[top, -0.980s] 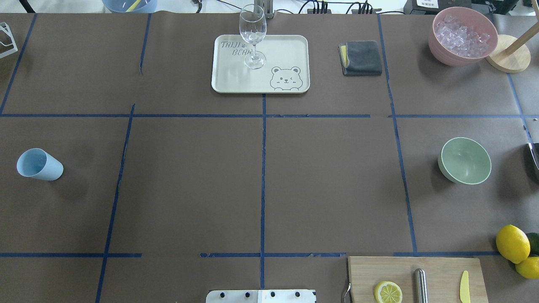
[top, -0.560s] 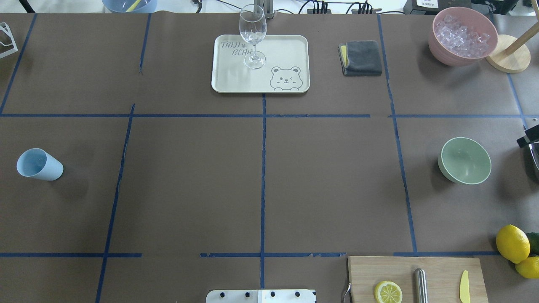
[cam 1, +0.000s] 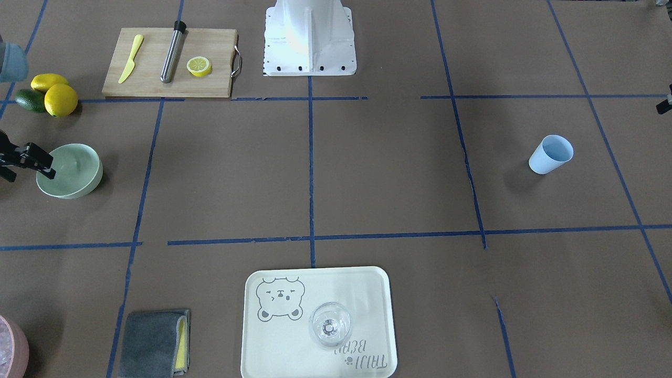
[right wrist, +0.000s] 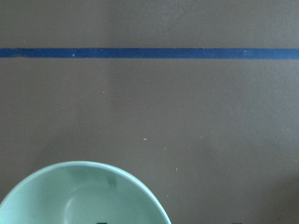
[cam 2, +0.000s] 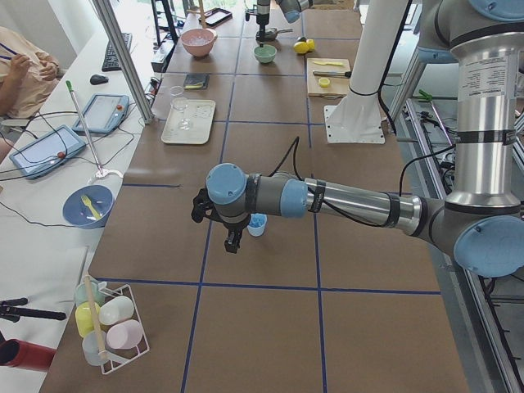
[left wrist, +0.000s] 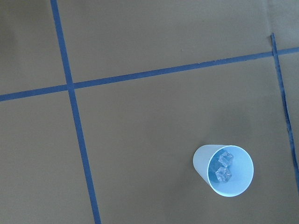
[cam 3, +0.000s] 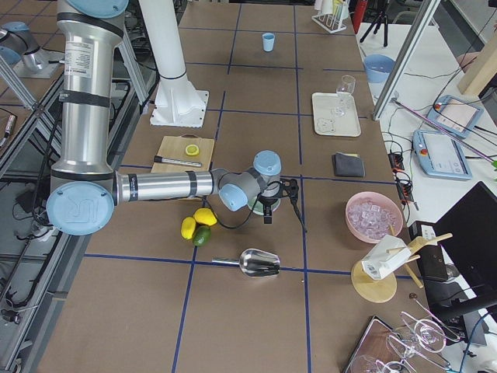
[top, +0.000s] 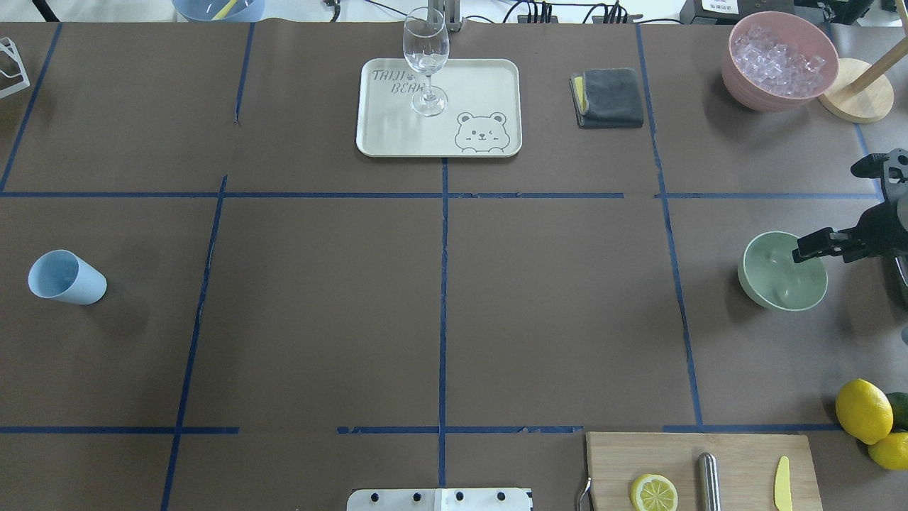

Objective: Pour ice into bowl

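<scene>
The mint-green bowl stands empty at the table's right side; it also shows in the front view and the right wrist view. My right gripper hangs over the bowl's right rim, and its fingers look apart and empty. The light blue cup stands at the far left. In the left wrist view the cup holds two clear ice cubes. My left gripper hovers beside the cup; I cannot tell if it is open.
A pink container of crushed ice and a wooden stand are at the back right. A tray with a wine glass and a grey cloth are at the back. Cutting board, lemons, metal scoop.
My right gripper has come in from the right edge of the overhead view and moved left over the bowl's right rim. The cup, the bowl and the rest have stayed put.
</scene>
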### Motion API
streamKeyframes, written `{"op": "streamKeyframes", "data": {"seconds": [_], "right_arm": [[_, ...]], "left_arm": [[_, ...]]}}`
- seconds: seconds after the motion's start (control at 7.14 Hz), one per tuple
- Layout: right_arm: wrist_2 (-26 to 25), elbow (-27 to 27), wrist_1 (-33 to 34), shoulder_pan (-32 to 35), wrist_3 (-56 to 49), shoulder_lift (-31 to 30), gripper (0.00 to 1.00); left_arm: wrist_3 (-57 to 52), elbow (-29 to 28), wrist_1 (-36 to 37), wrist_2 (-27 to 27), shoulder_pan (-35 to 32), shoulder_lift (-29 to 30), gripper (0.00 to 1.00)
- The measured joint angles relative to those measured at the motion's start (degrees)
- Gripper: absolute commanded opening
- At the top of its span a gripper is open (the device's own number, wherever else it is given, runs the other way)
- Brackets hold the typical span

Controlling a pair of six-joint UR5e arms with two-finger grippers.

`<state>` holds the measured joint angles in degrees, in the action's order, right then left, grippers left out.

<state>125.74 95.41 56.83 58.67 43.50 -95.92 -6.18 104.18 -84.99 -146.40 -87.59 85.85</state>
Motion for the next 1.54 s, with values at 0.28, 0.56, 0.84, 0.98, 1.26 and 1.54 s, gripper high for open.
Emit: {"op": "streamKeyframes", "data": {"seconds": [0.28, 0.56, 0.84, 0.98, 1.26, 1.54], "right_arm": [[-0.5, -1.0, -0.5, -2.0, 0.7, 0.0, 0.00], [-0.3, -1.3, -0.5, -2.7, 0.6, 0.0, 0.00], [0.2, 0.4, -0.3, -2.6, 0.7, -0.2, 0.00], [1.2, 2.6, 0.5, -2.6, 1.0, 0.0, 0.00], [3.8, 6.9, 2.4, -2.7, 2.5, 1.2, 0.00], [3.6, 8.8, 2.7, -5.1, 14.4, 6.6, 0.00]], "left_arm": [[0.0, 0.3, 0.0, 0.0, 0.0, -0.1, 1.00], [0.0, 0.5, 0.0, 0.0, -0.1, -0.1, 1.00], [0.0, 0.7, 0.0, 0.0, -0.1, -0.2, 1.00], [0.0, 0.7, 0.0, 0.0, -0.1, -0.2, 1.00], [0.0, 0.8, 0.0, 0.0, -0.1, -0.2, 1.00], [0.0, 0.8, -0.3, 0.0, -0.1, -0.1, 1.00]]}}
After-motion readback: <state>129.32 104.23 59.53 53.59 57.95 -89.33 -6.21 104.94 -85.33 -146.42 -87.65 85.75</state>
